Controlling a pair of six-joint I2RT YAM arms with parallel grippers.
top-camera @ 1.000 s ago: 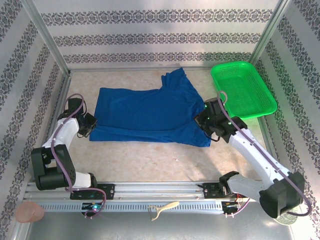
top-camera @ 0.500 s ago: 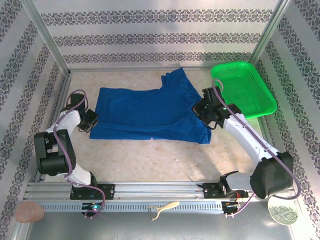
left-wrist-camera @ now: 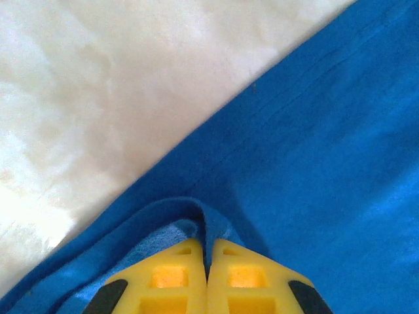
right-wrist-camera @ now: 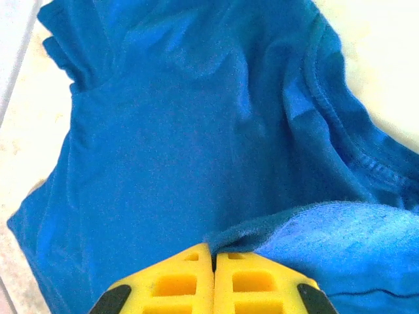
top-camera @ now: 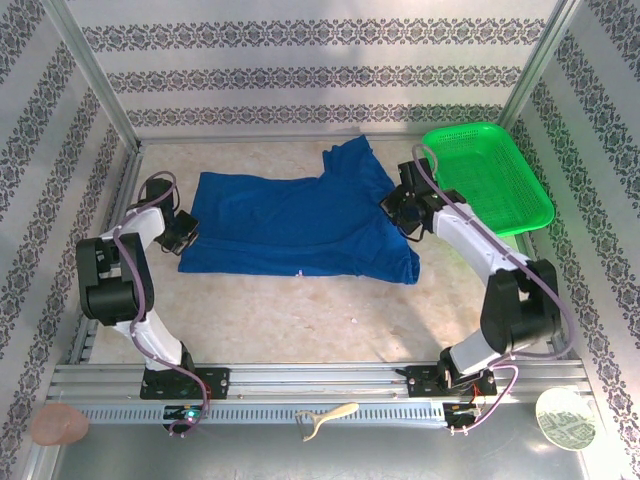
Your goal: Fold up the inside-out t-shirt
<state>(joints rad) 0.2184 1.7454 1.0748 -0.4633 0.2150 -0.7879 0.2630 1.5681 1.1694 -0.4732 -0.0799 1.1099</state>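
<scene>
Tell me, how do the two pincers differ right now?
The left pincer pinches the t-shirt at its left edge, by a straight hem; the right pincer pinches its right end, by the ribbed collar and near the green basket. Both are shut on blue fabric.

Left hand (left-wrist-camera: 207, 245), right hand (right-wrist-camera: 213, 254): closed.

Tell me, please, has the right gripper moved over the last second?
Yes. The right gripper, shut on the t-shirt, has moved up the view and slightly left, alongside the basket.

Wrist views crop the t-shirt (right-wrist-camera: 183, 144); the jaws too.
</scene>
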